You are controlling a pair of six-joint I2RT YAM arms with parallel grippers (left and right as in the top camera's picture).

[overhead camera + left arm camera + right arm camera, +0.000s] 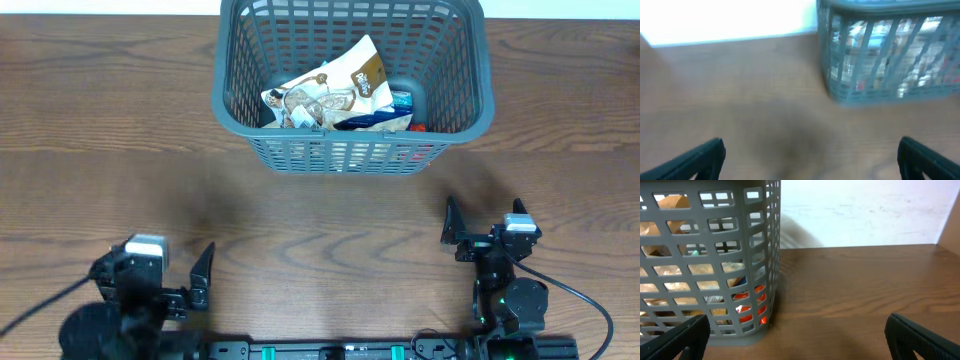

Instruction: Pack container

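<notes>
The grey-blue slotted container (230,105) stands at the back middle of the wooden table. Inside lie several snack packets: a white and brown one (335,85) on top, a blue one (385,110) and a bit of red (418,128) at the right. My left gripper (205,275) is open and empty at the front left. My right gripper (452,232) is open and empty at the front right. The container shows in the left wrist view (840,95), blurred, and in the right wrist view (755,330), with packets behind its lattice. Both grippers are well short of it.
Bare wooden table (330,230) lies between the grippers and the container. A pale wall (865,210) stands behind the table's far edge. A pale strip (725,20) shows at the far edge in the left wrist view.
</notes>
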